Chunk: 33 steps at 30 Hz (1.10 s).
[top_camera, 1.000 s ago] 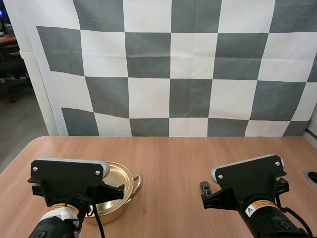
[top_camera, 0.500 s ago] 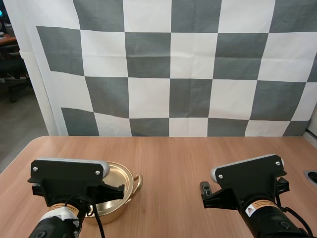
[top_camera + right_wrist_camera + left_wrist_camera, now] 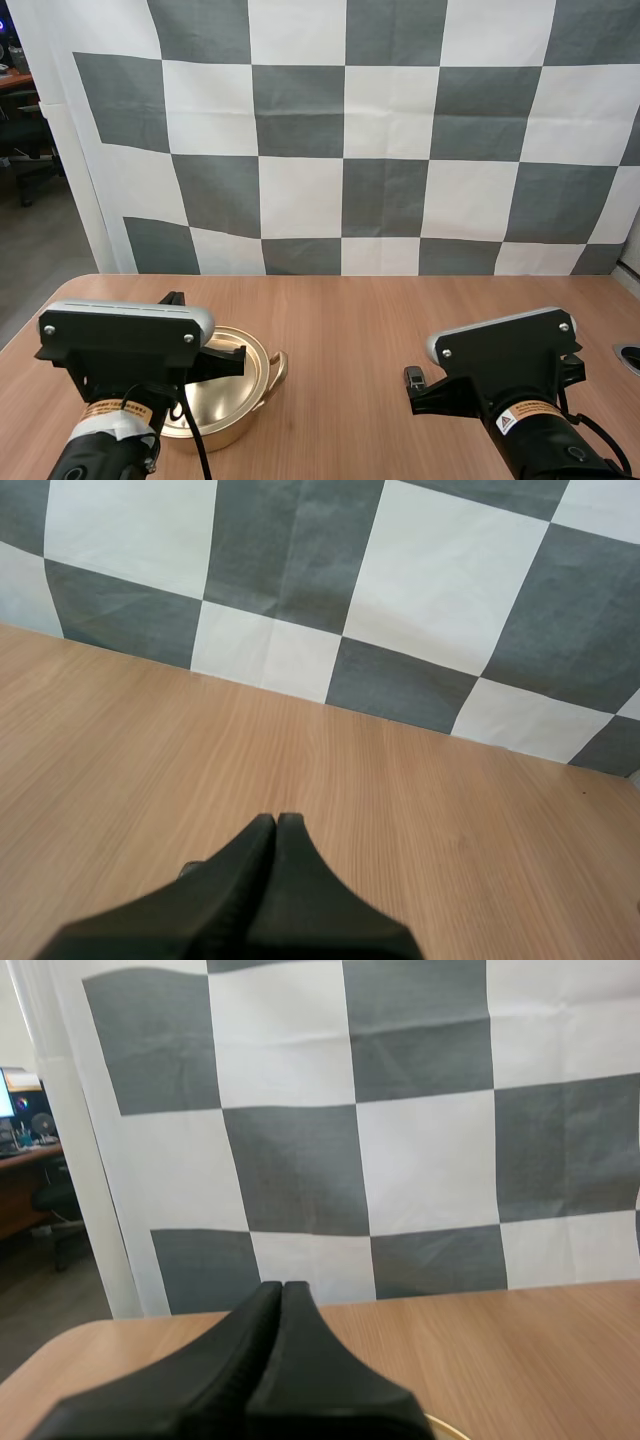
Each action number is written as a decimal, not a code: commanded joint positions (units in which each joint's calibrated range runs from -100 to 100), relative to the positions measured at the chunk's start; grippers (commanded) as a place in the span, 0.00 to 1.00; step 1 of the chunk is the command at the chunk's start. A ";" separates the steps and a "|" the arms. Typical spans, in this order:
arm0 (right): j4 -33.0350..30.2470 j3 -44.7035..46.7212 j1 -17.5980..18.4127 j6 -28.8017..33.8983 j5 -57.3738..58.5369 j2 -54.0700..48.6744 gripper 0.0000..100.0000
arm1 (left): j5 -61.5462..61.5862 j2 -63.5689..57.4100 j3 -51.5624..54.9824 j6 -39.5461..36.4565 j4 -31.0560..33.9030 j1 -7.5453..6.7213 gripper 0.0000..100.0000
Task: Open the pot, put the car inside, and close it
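A gold pot (image 3: 235,375) stands on the wooden table at the front left, partly hidden by my left arm (image 3: 120,345) just above it. In the left wrist view my left gripper (image 3: 282,1288) is shut on nothing, its fingers one dark wedge held level over the table, with a sliver of the pot's rim (image 3: 445,1428) beside it. A small dark object (image 3: 415,379), apparently the car, lies by my right arm (image 3: 505,360). My right gripper (image 3: 276,820) is shut and empty, low over the table, with the dark object (image 3: 187,869) just beside its fingers.
The bare wooden table (image 3: 350,330) stretches between and beyond the two arms to its back edge. A round grey fitting (image 3: 630,356) sits at the table's right edge. The table's rounded left corner (image 3: 70,290) lies behind the left arm.
My left arm has lifted and shifted a little to the left, showing more of the pot. The right arm, the pot and the dark object have stayed put.
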 commanded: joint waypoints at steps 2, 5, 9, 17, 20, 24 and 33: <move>-0.36 0.00 0.23 0.02 -2.01 -0.06 0.00 | -12.56 0.00 0.00 0.14 0.18 -0.04 0.00; -0.36 0.00 0.36 0.02 -6.17 -0.06 0.00 | -22.23 0.00 0.00 0.70 0.18 -0.04 0.00; -0.36 0.00 0.36 0.02 -12.50 -0.06 0.00 | -27.34 0.00 -2.07 0.70 0.18 -0.04 0.00; 2.70 0.00 0.36 0.09 -12.10 -0.06 0.00 | -6.70 1.54 -14.78 0.70 -6.19 -0.04 0.00; 2.70 0.00 0.36 0.09 -11.70 -0.06 0.00 | 7.60 6.17 -19.08 0.61 -7.93 -0.04 0.00; 2.70 0.00 0.36 0.09 -11.70 -0.06 0.00 | 9.14 13.37 -25.00 0.61 -5.82 -0.04 0.00; 2.70 0.00 0.36 0.09 -11.70 -0.06 0.00 | 56.97 30.37 -52.82 -3.72 -5.72 -0.04 0.17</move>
